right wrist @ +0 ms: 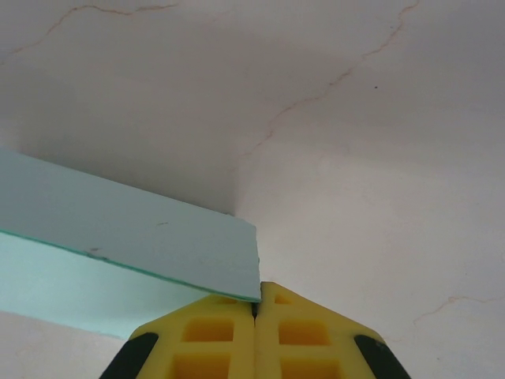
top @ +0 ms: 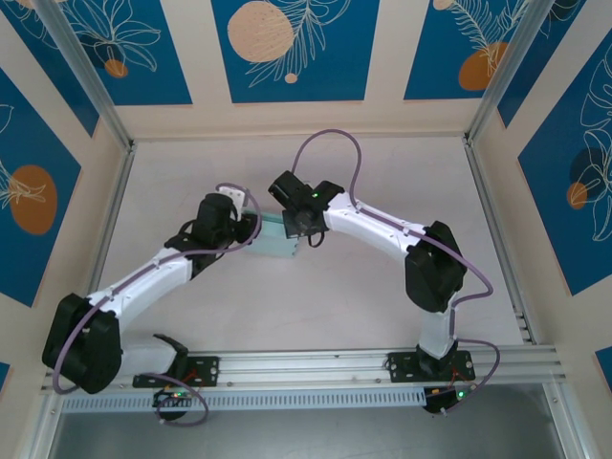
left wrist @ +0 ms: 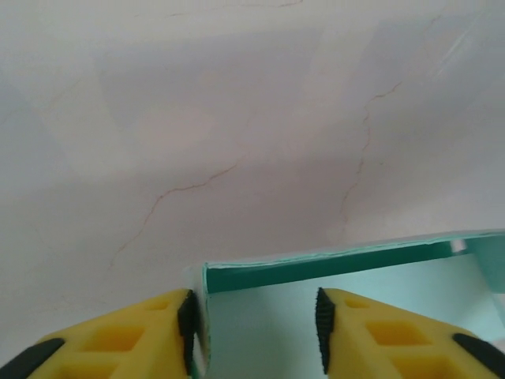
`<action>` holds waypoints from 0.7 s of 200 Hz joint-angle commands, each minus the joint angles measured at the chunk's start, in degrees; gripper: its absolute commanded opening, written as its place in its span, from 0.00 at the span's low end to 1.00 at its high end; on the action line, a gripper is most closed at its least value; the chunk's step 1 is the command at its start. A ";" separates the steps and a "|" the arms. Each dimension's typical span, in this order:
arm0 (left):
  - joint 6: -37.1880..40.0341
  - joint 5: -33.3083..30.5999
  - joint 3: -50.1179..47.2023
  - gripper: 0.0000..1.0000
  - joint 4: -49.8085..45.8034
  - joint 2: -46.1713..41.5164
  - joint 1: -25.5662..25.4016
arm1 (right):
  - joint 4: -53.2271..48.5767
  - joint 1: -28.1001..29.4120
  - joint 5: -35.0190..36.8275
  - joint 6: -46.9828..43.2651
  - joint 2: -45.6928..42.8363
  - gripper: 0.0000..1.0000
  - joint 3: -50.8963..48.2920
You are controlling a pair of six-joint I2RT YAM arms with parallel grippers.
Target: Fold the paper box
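Note:
The pale light-blue paper box (top: 275, 241) stands partly folded at mid-table between both grippers. My left gripper (top: 251, 229) is at its left end. In the left wrist view that gripper (left wrist: 254, 316) is open, and one upright wall of the paper box (left wrist: 355, 304) lies against the left pad (left wrist: 188, 325), with a wide gap to the other pad. My right gripper (top: 304, 228) is at the box's right end. In the right wrist view its fingers (right wrist: 257, 304) are pressed together, and the corner of a panel of the paper box (right wrist: 118, 229) runs into their seam.
The pale tabletop (top: 316, 316) has thin cracks. Metal rails (top: 488, 210) and patterned blue walls enclose it on three sides. The arm bases sit on the rail (top: 306, 365) at the near edge. A purple cable (top: 330, 139) loops above the right arm.

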 commanded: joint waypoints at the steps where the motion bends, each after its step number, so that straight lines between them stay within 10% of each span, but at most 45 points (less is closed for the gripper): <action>1: -0.44 7.96 0.62 0.51 0.43 -2.95 0.65 | 2.57 1.72 -3.52 -1.20 2.02 0.00 1.31; 140: -7.99 7.93 -3.62 0.87 2.86 -3.36 6.10 | -0.47 1.46 0.69 -2.72 3.39 0.00 4.07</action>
